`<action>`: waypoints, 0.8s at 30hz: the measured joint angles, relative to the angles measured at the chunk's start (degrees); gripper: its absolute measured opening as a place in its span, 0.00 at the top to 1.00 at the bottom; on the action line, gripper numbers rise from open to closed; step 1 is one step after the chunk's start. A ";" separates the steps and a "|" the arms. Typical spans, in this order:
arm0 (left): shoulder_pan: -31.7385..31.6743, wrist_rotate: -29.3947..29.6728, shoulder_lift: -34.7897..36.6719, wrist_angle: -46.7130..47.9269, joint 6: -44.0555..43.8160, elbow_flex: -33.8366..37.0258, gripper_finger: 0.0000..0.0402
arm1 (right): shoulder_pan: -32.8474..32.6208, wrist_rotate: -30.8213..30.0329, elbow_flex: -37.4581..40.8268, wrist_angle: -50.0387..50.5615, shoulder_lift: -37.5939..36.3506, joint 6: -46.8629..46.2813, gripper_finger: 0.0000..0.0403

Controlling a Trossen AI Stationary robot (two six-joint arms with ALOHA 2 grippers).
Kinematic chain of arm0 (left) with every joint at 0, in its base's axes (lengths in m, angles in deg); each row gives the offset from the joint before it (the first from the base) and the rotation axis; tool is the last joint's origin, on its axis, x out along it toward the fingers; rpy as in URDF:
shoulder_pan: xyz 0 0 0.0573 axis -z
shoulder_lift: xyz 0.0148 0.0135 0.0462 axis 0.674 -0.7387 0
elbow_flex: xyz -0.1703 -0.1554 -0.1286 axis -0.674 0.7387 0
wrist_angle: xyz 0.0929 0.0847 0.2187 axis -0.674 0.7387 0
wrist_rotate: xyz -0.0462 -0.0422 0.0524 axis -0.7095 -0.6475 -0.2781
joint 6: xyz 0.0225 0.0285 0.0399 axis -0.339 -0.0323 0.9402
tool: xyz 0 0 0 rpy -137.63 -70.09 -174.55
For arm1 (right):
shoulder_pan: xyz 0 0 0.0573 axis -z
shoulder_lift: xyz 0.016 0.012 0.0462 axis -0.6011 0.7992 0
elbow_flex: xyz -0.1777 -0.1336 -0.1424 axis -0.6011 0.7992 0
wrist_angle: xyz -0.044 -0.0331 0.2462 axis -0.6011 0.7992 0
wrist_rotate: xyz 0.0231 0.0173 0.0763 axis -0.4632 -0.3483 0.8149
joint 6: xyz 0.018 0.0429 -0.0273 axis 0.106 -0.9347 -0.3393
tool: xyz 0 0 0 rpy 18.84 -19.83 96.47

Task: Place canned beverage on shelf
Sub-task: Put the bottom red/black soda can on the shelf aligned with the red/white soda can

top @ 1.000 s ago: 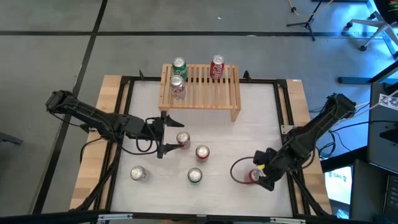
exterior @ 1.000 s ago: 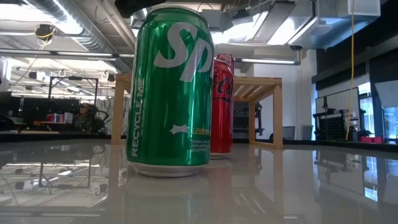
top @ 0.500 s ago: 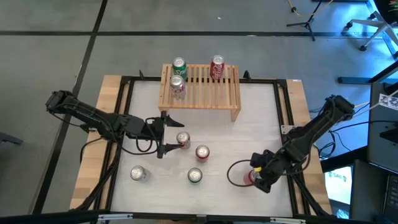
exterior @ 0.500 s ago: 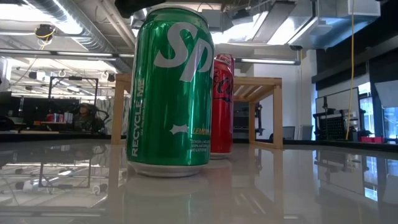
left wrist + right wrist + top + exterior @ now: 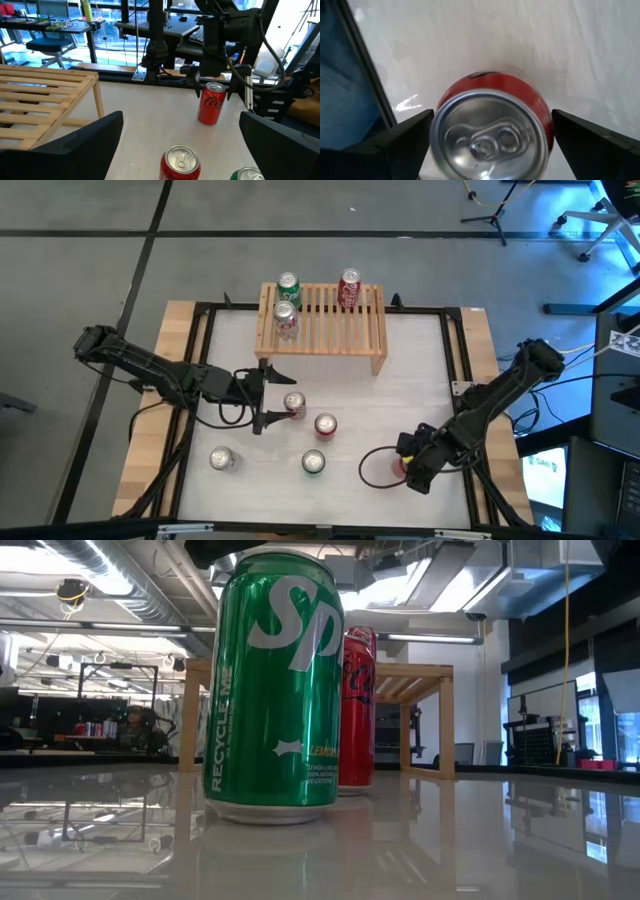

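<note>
**Two open claws over cans, shelf beyond**

The right claw hangs spread wide over an upright red can. The can sits between its two fingers, with bare surface showing on each side, so nothing is gripped. The can's silver lid and pull tab face up toward the claw.

The left claw also stands wide open and holds nothing. A silver can with red marks stands just beside its fingertips. A little farther off are a red-topped can, a green can and a silver-topped can.

Seen from low down, the green can reads "RECYCLE ME", with large white letters "Sp". The far red can carries black Coca-Cola script.

Beyond the left claw stands the shelf, a low rack of light wood with a slatted top. It holds three cans: one green, one silver with red marks, one red.

The surface is glossy white inside a black frame. The room behind has desks, monitors and ceiling pipes.
</note>
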 joint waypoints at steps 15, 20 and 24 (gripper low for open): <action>0.00 0.00 0.00 0.02 0.00 -0.02 0.03 | 0.00 -1.08 -0.11 0.02 2.70 0.07 0.23; 0.00 -0.01 0.00 0.02 0.00 -0.02 0.03 | 0.00 -1.25 -0.11 0.08 2.60 0.07 0.24; 0.00 0.00 0.00 0.02 0.00 -0.02 0.03 | 0.99 -0.89 -0.09 -0.03 2.41 0.04 0.23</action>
